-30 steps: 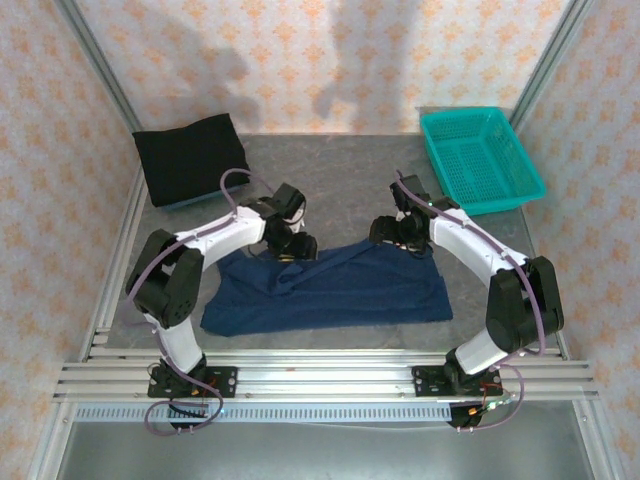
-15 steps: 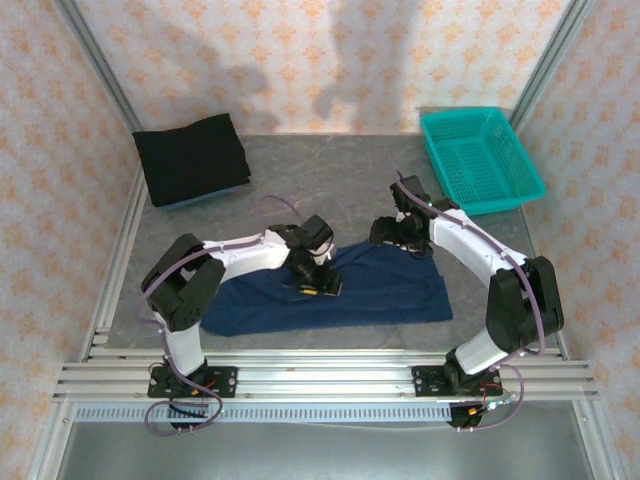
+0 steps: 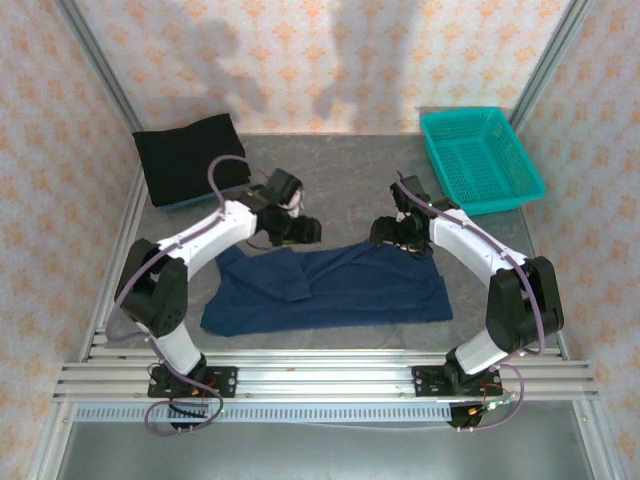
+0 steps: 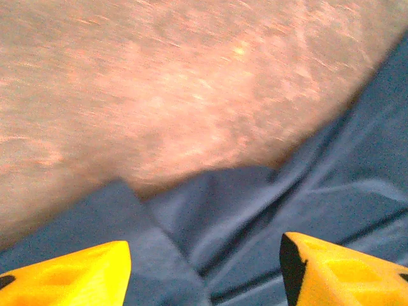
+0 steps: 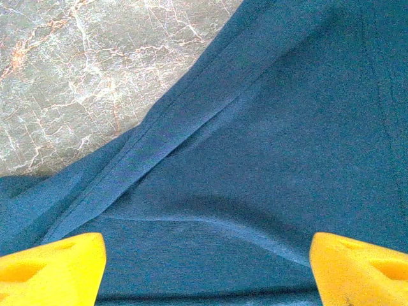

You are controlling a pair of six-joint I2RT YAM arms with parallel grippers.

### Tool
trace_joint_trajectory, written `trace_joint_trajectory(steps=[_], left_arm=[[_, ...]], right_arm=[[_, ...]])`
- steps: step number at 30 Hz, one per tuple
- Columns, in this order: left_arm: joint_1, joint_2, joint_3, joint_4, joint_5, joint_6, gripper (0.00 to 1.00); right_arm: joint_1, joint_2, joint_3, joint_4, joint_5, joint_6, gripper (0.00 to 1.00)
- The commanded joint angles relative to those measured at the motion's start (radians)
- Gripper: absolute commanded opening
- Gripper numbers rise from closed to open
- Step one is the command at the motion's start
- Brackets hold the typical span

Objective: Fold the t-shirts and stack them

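Edge of navy t-shirt (image 3: 350, 290) lies, seemingly free, under spread left tool (image 3: 308, 232), right tool (image 3: 381, 235).

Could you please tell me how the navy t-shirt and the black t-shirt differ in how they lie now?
The navy t-shirt lies spread wide across the near middle of the table; the black t-shirt sits in the far left corner. The navy one is only partly folded, with a flap turned over at its left; the black one is a compact folded block. Both are dark cloth, lying flat.
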Motion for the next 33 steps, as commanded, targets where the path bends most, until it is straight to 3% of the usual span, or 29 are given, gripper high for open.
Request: trace_joint_trajectory(steps=[1,5,24,33], left_arm=[[0.029,0.063,0.012,-0.127,-0.083,0.073,0.60],[0.046,0.123,0.041,-0.117,-0.113,0.129,0.56],[0.046,0.310,0.127,-0.122,-0.035,0.275,0.46],[0.041,0.293,0.095,-0.130,0.011,0.307,0.28]], right_arm=[[-0.006,-0.018,-0.003,-0.029,0.024,0.003,0.84],[-0.006,-0.020,-0.003,-0.030,0.020,0.002,0.84],[-0.007,0.000,0.024,-0.053,0.028,-0.011,0.84],[-0.007,0.009,0.029,-0.054,0.036,-0.013,0.84]])
